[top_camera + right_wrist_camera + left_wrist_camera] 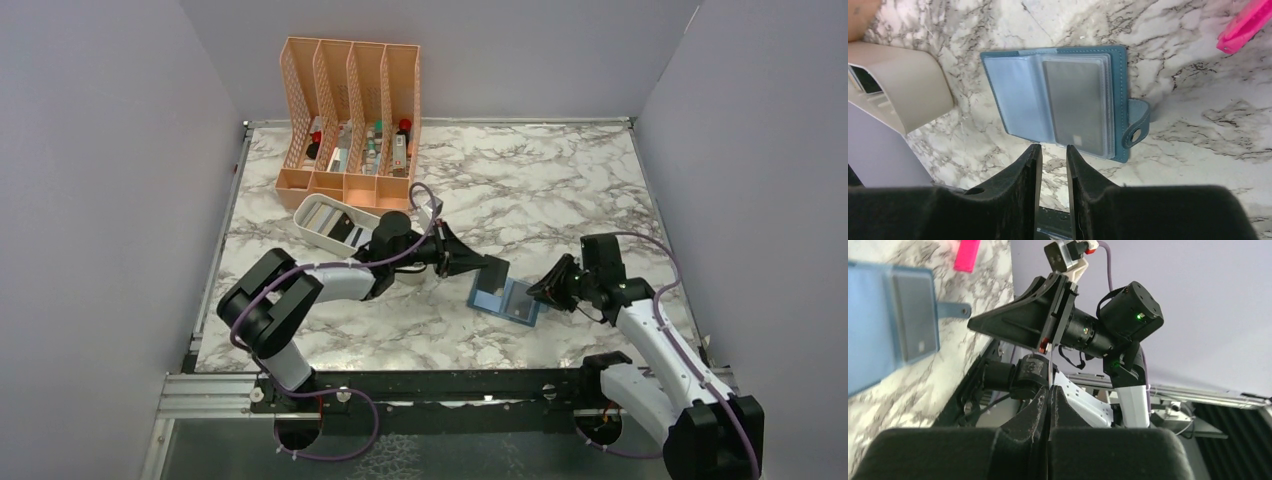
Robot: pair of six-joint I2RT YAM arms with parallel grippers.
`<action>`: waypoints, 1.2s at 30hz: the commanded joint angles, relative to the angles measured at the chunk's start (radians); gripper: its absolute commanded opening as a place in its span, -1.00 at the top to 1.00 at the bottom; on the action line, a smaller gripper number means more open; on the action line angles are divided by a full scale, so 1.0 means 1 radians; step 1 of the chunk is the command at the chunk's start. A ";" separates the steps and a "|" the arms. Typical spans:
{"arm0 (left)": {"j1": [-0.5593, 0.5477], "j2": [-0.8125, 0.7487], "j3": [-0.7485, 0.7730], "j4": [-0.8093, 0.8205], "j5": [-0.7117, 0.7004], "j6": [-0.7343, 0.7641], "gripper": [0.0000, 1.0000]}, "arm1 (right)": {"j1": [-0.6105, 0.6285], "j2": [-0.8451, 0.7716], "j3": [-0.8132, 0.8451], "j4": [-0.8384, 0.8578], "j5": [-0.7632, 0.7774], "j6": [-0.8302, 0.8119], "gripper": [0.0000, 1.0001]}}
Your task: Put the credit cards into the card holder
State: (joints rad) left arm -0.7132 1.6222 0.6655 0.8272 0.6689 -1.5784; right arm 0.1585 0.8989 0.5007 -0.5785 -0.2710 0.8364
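The card holder (1013, 95) lies open on the worktop (1198, 115), just ahead of the right tool (1050, 150), its long axis crosswise; that tool is narrowly parted, apparently empty; the left tool (1049, 400), at the holder's opposite edge, is clenched.

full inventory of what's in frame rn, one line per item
card holder: 1, teal-blue, lying open mid-table between the claws
cards: 2, one grey, in the holder's clear sleeve, one black, in the left claw
tray: 1, white, oblong, in front of the organizer
cards in tray: count unclear, pale and dark
organizer: 1, peach mesh, four slots, back left
small bottles: several, some with red or black caps, in the organizer's slots
pink object: 1, bright pink, on the table near the holder's snap tab, cut off by the frame
table: 1, white-grey marble
left claw: shut, by the holder's left side
right claw: slightly open, nothing between its tips, by the holder's right side
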 commanded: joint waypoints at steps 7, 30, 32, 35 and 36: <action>-0.037 0.214 0.153 0.020 0.088 0.325 1.00 | 0.007 -0.004 0.036 0.052 -0.073 -0.167 0.41; -0.105 0.347 0.308 -0.251 -0.128 0.779 1.00 | 0.007 0.128 -0.036 0.148 0.054 -0.141 0.46; -0.109 0.350 0.308 -0.250 -0.144 0.790 1.00 | 0.007 0.148 -0.047 0.171 0.055 -0.136 0.47; -0.114 0.357 0.313 -0.250 -0.167 0.793 1.00 | 0.007 0.180 -0.071 0.219 0.033 -0.139 0.47; -0.114 0.362 0.315 -0.250 -0.171 0.785 1.00 | 0.007 0.189 -0.078 0.231 0.026 -0.139 0.47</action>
State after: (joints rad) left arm -0.8200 1.9553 0.9592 0.5804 0.5526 -0.8280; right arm 0.1589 1.0580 0.4580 -0.4263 -0.2493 0.6975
